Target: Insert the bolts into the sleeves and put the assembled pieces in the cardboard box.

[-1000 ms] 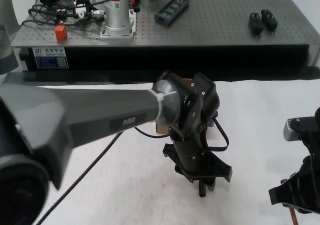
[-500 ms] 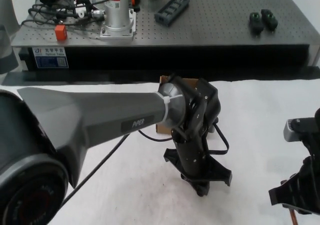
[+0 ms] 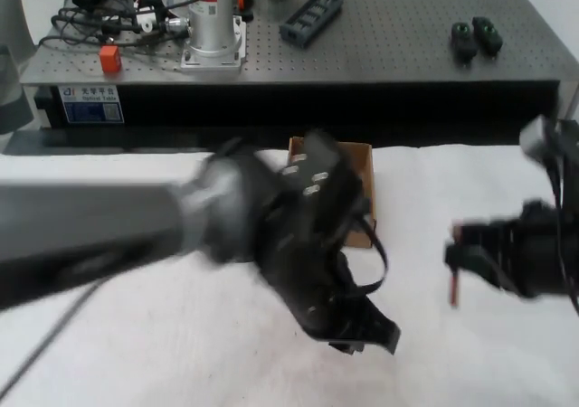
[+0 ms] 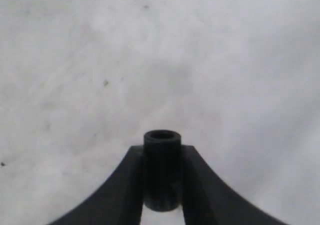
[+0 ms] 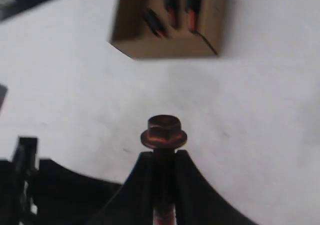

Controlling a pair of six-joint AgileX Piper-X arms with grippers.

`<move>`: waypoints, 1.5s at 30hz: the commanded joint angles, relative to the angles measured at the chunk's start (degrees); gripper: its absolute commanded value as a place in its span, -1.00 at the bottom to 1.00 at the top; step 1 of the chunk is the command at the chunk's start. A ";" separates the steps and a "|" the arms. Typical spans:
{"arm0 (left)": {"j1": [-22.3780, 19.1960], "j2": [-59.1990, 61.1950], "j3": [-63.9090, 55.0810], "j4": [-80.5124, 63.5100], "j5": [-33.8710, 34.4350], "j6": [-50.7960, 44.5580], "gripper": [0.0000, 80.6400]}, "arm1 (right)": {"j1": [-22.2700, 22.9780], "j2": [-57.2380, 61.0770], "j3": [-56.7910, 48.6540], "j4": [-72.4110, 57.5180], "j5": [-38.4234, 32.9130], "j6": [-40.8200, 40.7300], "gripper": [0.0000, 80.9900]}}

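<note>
left arm link [image 3: 99, 231]: grey casing, long, blurred; print on it can't be read
left wrist [image 3: 312, 212]: black housing, chunky; a few pale screw heads [image 3: 304, 174] on one face
cable [image 3: 369, 260]: thin, black, loops out beside the left wrist
left gripper [image 4: 162, 151]: two matte black fingers [image 4: 125, 185], broad at the base, curving inward, narrowing to the tips
right arm [image 3: 534, 249]: black body, blurred; pale grey block [image 3: 540, 136] on its upper end; thin dark wires [image 3: 565, 185] running along it
right gripper [image 5: 163, 156]: same black fingers [image 5: 137, 185], smooth, curved, tapering
</note>
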 commanded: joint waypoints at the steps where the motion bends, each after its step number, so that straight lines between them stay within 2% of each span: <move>1: -0.14 -5.05 6.81 -12.27 4.14 -0.95 -0.98 | 1.44 -0.56 -0.21 -8.02 -4.23 4.33 -0.90; 5: -0.14 -13.97 19.55 -37.44 6.70 -8.72 -0.98 | 7.12 -0.56 -0.21 -18.05 -4.66 8.97 -0.90; 8: -0.14 -16.67 23.10 -45.63 7.83 -11.45 -0.98 | 10.66 -0.56 -0.21 -19.37 -4.12 9.61 -0.90; 12: -0.14 -16.90 23.32 -45.64 7.60 -13.21 -0.98 | 12.74 -0.56 -0.21 -18.78 -3.88 9.46 -0.90; 19: 0.15 -16.90 23.32 -45.64 4.43 -15.01 -0.98 | 12.58 -1.60 -0.21 -18.76 -3.73 7.98 -0.90; 23: 0.19 -16.90 23.32 -45.11 2.60 -16.19 -0.98 | 12.61 -4.22 -0.21 -18.46 -0.79 5.47 -0.90; 30: 0.19 -16.90 23.32 -45.13 3.17 -15.99 -0.98 | 12.61 -5.26 -0.21 -12.28 -2.30 3.83 -0.90; 36: 0.19 -16.90 23.32 -45.13 8.09 -13.90 -0.98 | 12.74 -5.20 -0.21 -12.06 -1.79 1.87 -0.90; 40: 0.19 -16.90 23.32 -45.13 7.86 -13.91 -0.98 | 12.85 -5.20 -0.21 -11.91 -5.32 2.07 -0.90; 45: 0.19 -16.90 23.32 -45.13 7.52 -13.99 -0.98 | 12.99 -5.20 -0.21 -11.18 -5.70 1.80 -0.90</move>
